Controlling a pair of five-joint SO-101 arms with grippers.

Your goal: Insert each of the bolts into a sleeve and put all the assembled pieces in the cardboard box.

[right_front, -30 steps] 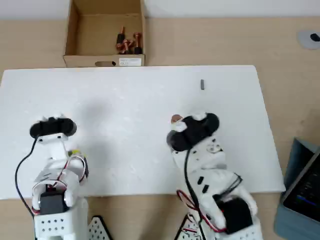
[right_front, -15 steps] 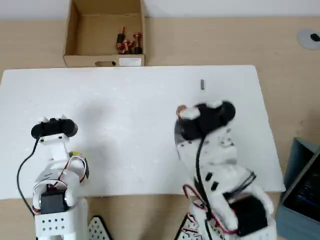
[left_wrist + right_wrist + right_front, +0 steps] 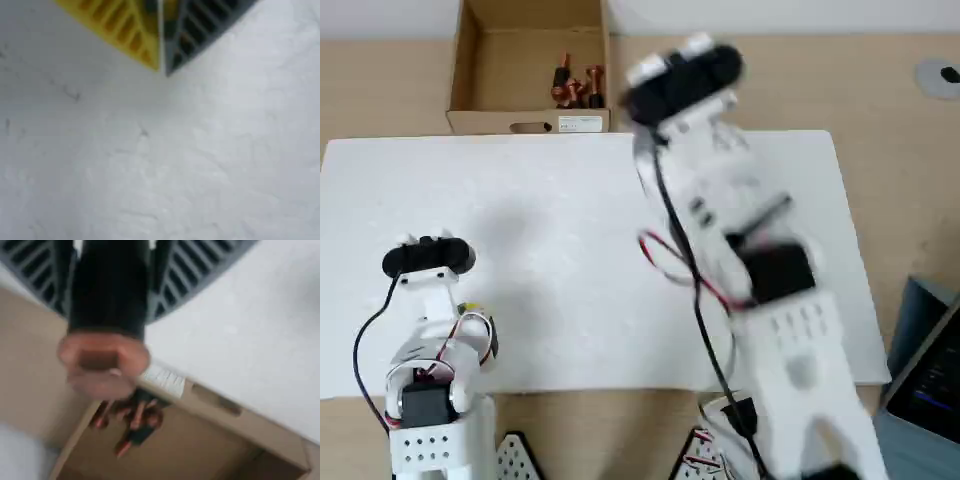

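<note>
My right gripper (image 3: 111, 287) is shut on an assembled piece, a black sleeve (image 3: 107, 295) with a copper bolt head (image 3: 102, 362) at its end. It hangs just off the near right corner of the cardboard box (image 3: 225, 412). Several assembled pieces (image 3: 132, 425) lie inside the box (image 3: 475, 70), against its right wall (image 3: 578, 85). In the high view the right arm's wrist (image 3: 682, 75) is stretched out beside the box's right side. The left arm (image 3: 428, 258) sits low at the front left. My left gripper (image 3: 162, 62) is shut, empty, close above the white mat (image 3: 160, 165).
The white mat (image 3: 520, 210) covers most of the table. A grey case (image 3: 930, 360) stands at the right edge and a grey round fitting (image 3: 940, 76) lies at the back right. Red and black cables (image 3: 665, 255) loop off the right arm.
The right arm has swung from the mat's middle out to the box's right side, carrying the assembled piece. The left arm has stayed still.
</note>
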